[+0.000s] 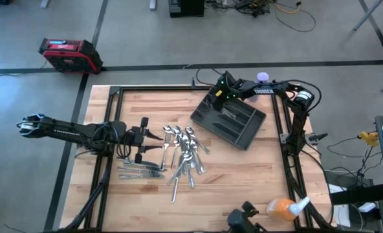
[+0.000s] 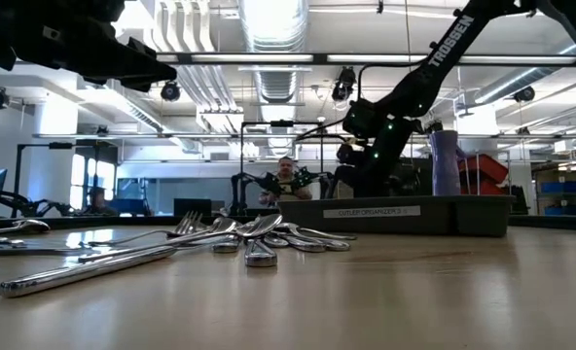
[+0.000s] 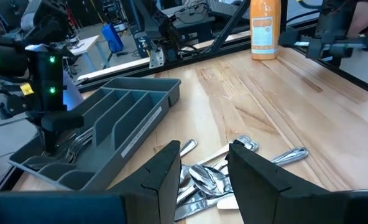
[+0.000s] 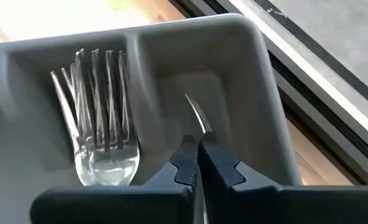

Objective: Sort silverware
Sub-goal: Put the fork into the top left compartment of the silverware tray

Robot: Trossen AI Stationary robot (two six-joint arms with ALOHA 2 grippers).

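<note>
Spanning the scene is a light wooden table inside a black frame. On its far right part sits the dark grey cutlery tray, turned at an angle, its label facing the low camera. An orange bottle stands at the table's near right edge.

Loose silverware lies heaped left of the tray, near the table's middle: spoons and forks overlapping, with a few knives laid flat on the heap's left side. Apart from these, a group of forks already rests in one tray compartment, tines side by side.

Left gripper hangs at the left edge of the heap, fingers spread and empty; the wrist view shows spoons between and beyond them.

Right gripper is lowered into the tray's end compartment, beside the one holding the forks. Its fingers are pressed together, pinching a single fork, tines pointing toward the compartment's end wall.
</note>
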